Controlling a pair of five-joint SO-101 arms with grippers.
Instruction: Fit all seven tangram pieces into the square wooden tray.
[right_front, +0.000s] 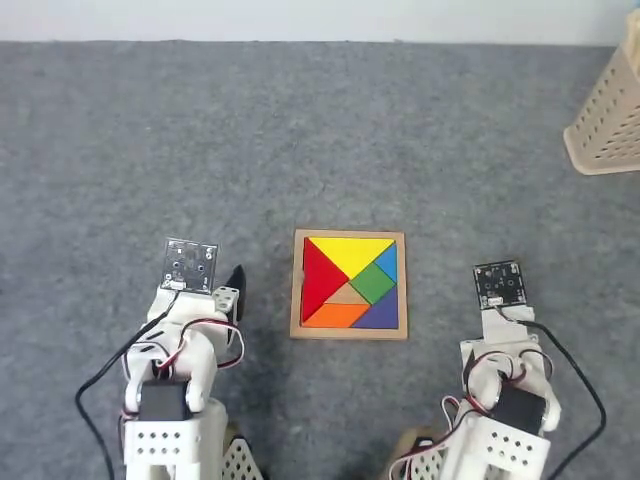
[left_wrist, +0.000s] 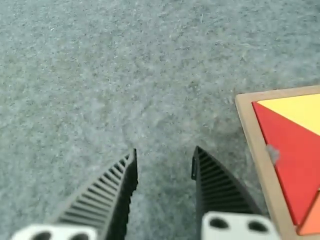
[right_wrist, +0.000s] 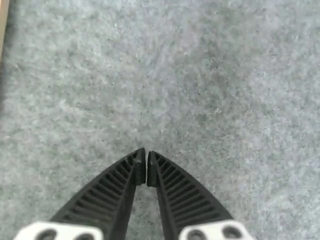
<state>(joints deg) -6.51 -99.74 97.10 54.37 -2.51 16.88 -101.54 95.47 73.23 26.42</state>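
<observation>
Wooden tray (right_front: 297, 290) sits on the grey mat (right_front: 300, 130) between my arms, with the left gripper (left_wrist: 164, 159) spread just left of it and the right gripper (right_wrist: 146, 161) pressed together over mat to its right. I'd worry that a careless left swing clips the rim and jolts the pieces (right_front: 372, 282) loose. It's square, so there's no long axis; its edges run left-right and near-far, with the yellow triangle's (right_front: 350, 252) long side at the far rim.

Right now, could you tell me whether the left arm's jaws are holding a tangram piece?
No, the left gripper has its jaws open with nothing but grey carpet between them, beside the wooden tray.
</observation>
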